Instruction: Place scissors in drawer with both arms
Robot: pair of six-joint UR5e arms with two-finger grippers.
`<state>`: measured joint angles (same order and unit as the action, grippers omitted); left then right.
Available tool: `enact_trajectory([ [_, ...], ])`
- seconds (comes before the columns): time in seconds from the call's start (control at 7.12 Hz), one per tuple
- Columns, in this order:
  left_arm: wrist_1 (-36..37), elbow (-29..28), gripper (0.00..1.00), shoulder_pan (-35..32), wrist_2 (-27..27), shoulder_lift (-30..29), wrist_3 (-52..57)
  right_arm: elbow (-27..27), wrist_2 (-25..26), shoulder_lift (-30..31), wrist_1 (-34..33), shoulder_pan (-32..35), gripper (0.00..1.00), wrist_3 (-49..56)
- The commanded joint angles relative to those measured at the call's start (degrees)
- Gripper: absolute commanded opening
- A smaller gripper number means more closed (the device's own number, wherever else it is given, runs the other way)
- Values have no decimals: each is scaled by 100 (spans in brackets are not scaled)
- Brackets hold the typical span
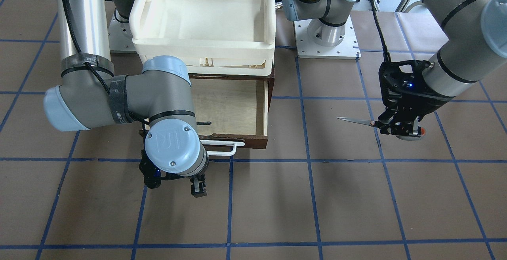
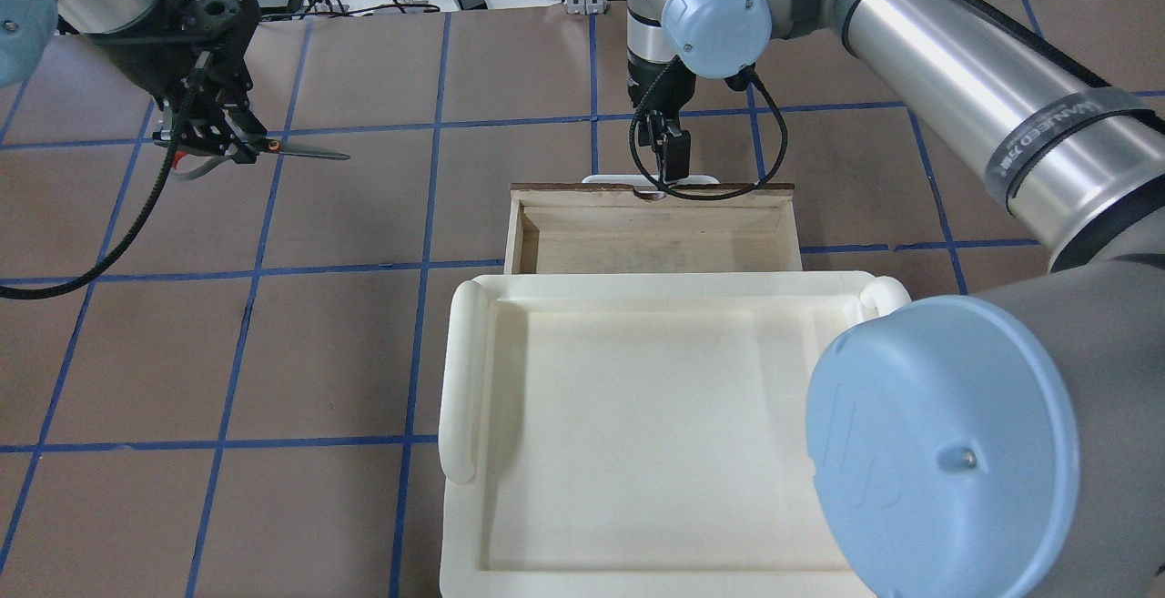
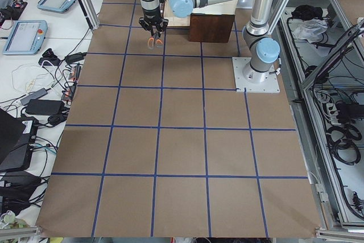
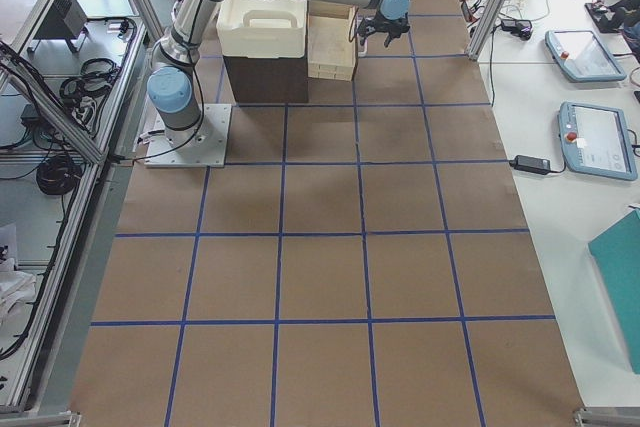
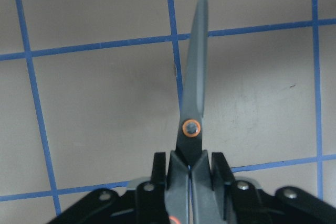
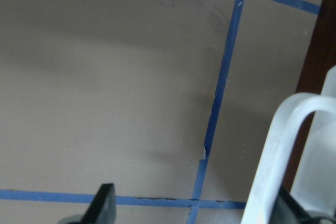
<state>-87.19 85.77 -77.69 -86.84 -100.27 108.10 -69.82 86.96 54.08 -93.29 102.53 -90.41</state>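
Note:
My left gripper (image 1: 396, 127) is shut on the scissors (image 1: 356, 121) near their pivot and holds them above the table, well to the side of the drawer. The silver blades (image 2: 309, 154) point toward the drawer, and in the left wrist view the closed blade (image 5: 194, 93) sticks out ahead of the fingers (image 5: 157, 174). The dark brown drawer (image 1: 261, 105) stands pulled open, its plywood interior (image 2: 651, 238) empty. My right gripper (image 2: 669, 170) is open at the drawer's front, by the white bar handle (image 1: 222, 148). That handle (image 6: 273, 150) runs beside one finger.
A cream-white plastic tray (image 1: 204, 50) sits on the cabinet above the drawer and also shows in the overhead view (image 2: 464, 380). The right arm's elbow (image 1: 119, 93) hangs over the drawer's left side. Brown table with blue tape grid (image 1: 309, 196) lies in front.

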Motion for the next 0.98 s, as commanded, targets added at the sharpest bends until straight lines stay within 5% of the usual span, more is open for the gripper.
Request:
enact_trajectory([
  [0.0,0,1,0,8,0,-1,0,12,5,-3,-75,-40,100,146],
  [0.84,9,-17,0,-62,105,69,-87,223,171,5,-14,-40,100,121],
])
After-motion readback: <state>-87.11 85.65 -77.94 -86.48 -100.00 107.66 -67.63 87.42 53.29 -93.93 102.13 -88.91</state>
